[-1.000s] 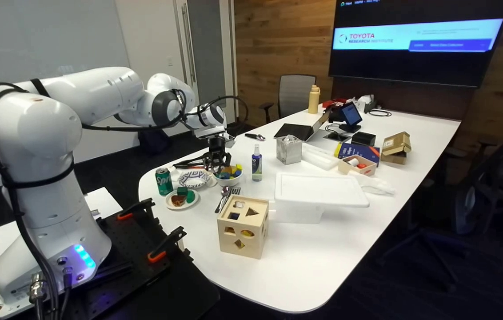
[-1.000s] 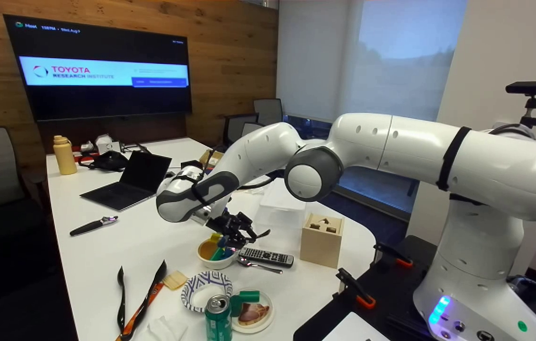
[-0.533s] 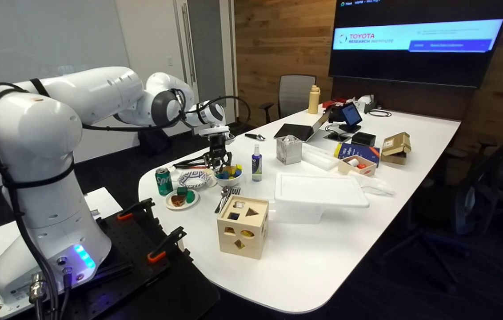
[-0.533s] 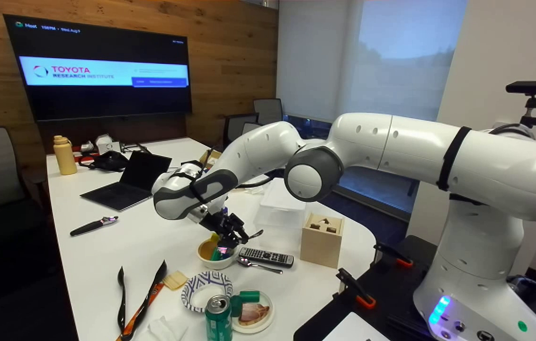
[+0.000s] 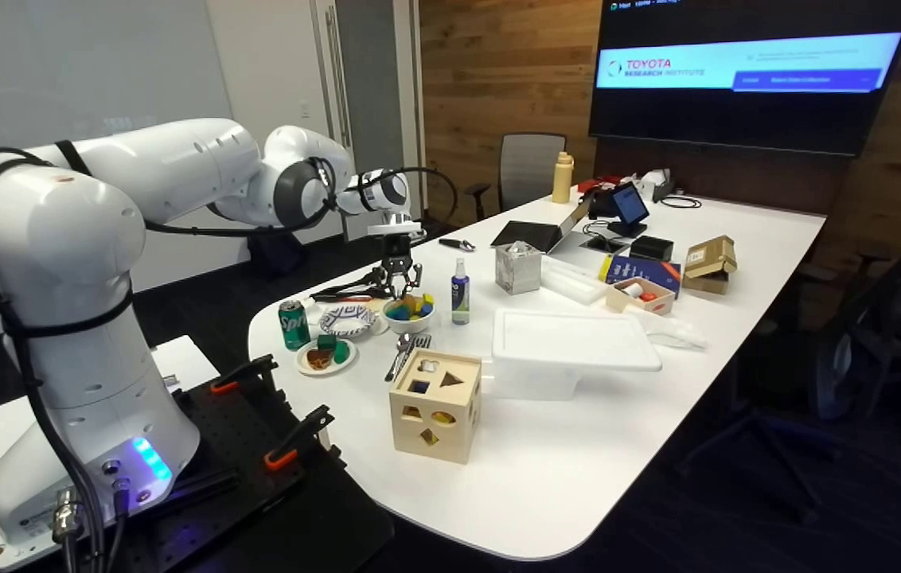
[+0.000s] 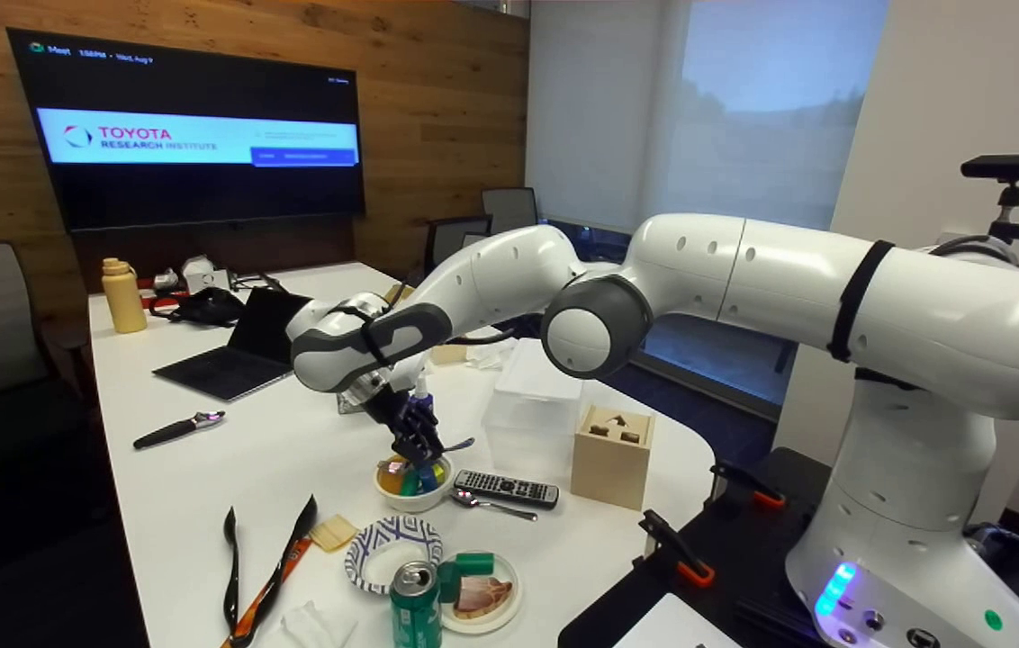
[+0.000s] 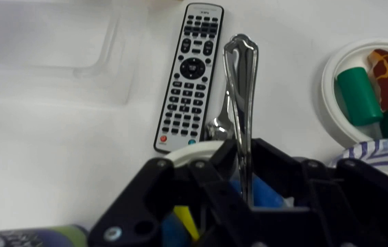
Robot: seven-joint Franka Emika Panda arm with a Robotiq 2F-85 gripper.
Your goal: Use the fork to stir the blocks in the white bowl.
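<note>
My gripper (image 7: 243, 147) is shut on a shiny metal fork (image 7: 242, 68), whose handle points up out of the jaws. The handle (image 6: 458, 445) also sticks out sideways in an exterior view. The fork's head is mostly hidden; a shiny bit shows over the bowl. The white bowl (image 5: 409, 325) stands under the gripper (image 5: 403, 288); its rim (image 7: 194, 151) is partly covered by the jaws in the wrist view. Blocks lie in the bowl: orange (image 6: 389, 482), green (image 6: 409, 484), blue (image 6: 428, 479) and yellow (image 5: 426, 303). The gripper (image 6: 422, 453) is just above them.
A remote (image 7: 190, 79) and a spoon (image 7: 219, 128) lie beside the bowl. Near it are a patterned plate (image 6: 365, 562), a plate of toy food (image 6: 509, 612), a green can (image 6: 416, 603), tongs (image 6: 271, 576), a spray bottle (image 5: 460, 294), a plastic box (image 6: 527, 414) and a wooden box (image 5: 434, 406).
The gripper has shifted with the fork across the bowl, toward its far side, and turned a little. The fork handle has swung along. More of the blocks now show, including yellow at the bowl's right.
</note>
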